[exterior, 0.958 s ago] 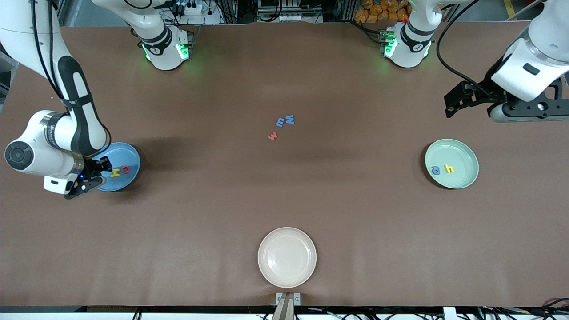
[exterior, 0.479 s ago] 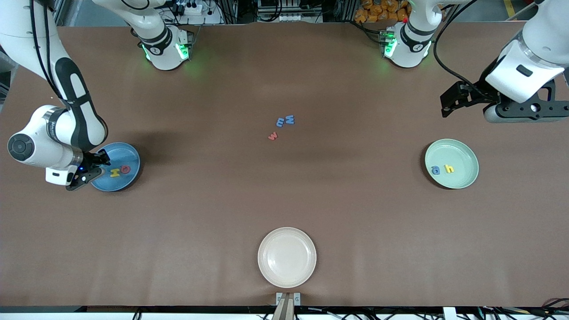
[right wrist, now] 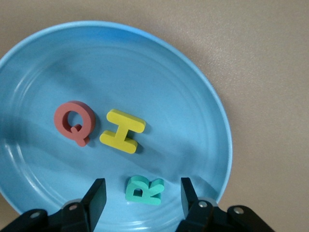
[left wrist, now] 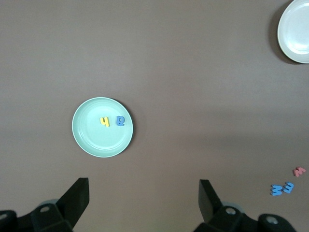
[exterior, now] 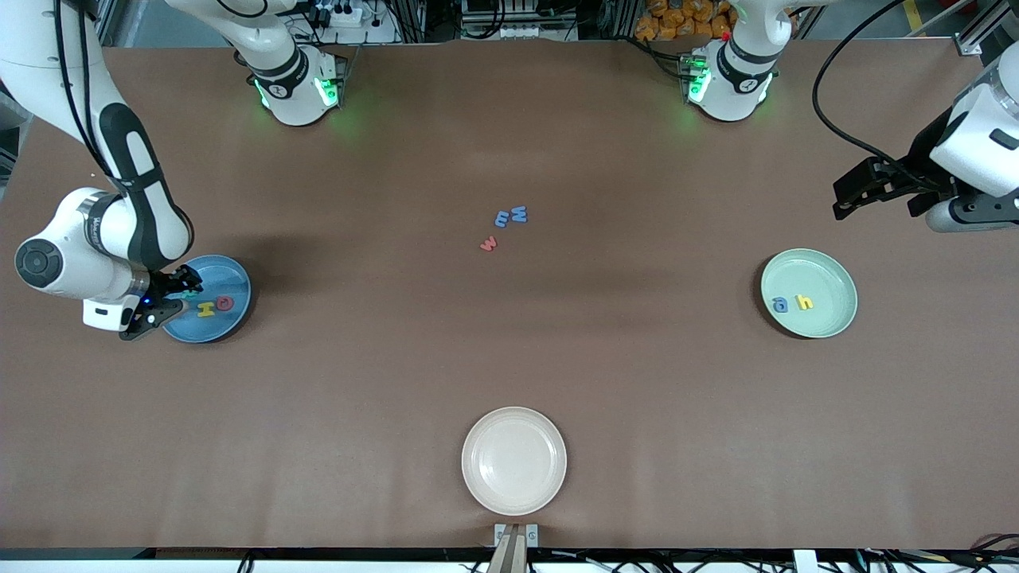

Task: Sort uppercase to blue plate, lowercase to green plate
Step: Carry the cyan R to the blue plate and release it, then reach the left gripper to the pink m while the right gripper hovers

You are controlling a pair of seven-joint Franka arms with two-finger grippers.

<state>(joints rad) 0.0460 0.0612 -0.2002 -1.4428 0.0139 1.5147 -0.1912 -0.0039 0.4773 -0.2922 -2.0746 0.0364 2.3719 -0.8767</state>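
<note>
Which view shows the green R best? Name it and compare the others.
The right wrist view. There the green R lies flat in the blue plate, between the right hand's open fingers, touching neither, its shape clear. The front view shows only a green speck at that hand. The left wrist view misses it.

table (exterior: 509, 358): brown cover | edge: cables, aluminium frames (exterior: 493, 16) | light: even

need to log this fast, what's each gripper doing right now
left gripper: open, holding nothing, up over the table near the green plate.
right gripper: open, over the blue plate, teal R lying between its fingers.
</note>
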